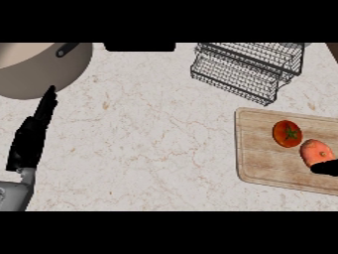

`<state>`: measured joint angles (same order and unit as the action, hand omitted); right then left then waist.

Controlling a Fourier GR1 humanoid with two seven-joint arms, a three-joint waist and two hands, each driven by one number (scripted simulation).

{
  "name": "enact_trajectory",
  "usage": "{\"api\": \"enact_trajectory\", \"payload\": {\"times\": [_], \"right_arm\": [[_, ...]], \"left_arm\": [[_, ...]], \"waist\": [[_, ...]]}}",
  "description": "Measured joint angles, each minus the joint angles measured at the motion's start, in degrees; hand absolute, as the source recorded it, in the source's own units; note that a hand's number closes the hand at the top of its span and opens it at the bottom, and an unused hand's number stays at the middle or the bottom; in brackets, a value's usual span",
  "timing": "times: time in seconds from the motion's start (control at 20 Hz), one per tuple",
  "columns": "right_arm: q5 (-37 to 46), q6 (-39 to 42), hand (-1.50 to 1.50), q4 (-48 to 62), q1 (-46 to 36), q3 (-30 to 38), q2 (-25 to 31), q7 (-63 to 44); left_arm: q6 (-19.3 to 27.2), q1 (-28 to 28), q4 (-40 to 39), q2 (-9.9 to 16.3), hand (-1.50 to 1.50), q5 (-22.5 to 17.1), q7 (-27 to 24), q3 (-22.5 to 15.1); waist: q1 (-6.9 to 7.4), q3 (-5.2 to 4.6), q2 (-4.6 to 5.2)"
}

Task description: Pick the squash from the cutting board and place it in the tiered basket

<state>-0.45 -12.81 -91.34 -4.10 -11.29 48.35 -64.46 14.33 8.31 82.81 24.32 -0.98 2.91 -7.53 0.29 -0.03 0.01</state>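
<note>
A wooden cutting board [266, 154] lies at the right of the counter. On it sit a red tomato [287, 133] and, just below it, an orange-pink squash [316, 150]. My right hand [336, 166] comes in from the right edge, its black fingers straight and lying against the squash's lower side. Only part of that hand shows. The black wire tiered basket [246, 69] stands at the back, above the board. My left hand [34, 133] is at the left of the counter, fingers straight and pointing up.
A large beige pot [32, 67] with a dark handle stands at the back left, close to my left fingertips. A black object [139, 46] sits at the back edge. Marbled counter [149, 144] lies between the arms.
</note>
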Motion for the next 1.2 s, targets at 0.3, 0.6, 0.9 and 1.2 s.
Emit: {"api": "enact_trajectory", "payload": {"times": [0.3,0.6,0.9,1.2], "right_arm": [[1.24,0.59,-1.50,1.87,0.12,0.69,-2.78,0.16],[2.90,1.05,-1.50,5.02,-1.04,1.30,-5.91,0.52],[4.06,2.57,-1.50,11.23,-3.34,3.12,-9.25,2.71],[6.16,4.07,-1.50,14.56,-4.75,4.33,-13.23,4.05]], "left_arm": [[-1.76,-0.07,0.18,0.21,0.00,0.30,0.23,1.95],[-1.90,0.63,0.70,-1.21,0.00,1.95,1.66,2.28],[-3.62,-0.46,2.47,-1.62,0.00,2.64,2.69,3.91],[-4.11,-1.04,2.17,-3.64,0.00,4.58,1.73,5.03]], "waist": [[-0.19,0.00,-0.03],[-0.11,0.02,-0.01],[-0.06,0.01,0.00],[-0.12,0.03,-0.01]]}}
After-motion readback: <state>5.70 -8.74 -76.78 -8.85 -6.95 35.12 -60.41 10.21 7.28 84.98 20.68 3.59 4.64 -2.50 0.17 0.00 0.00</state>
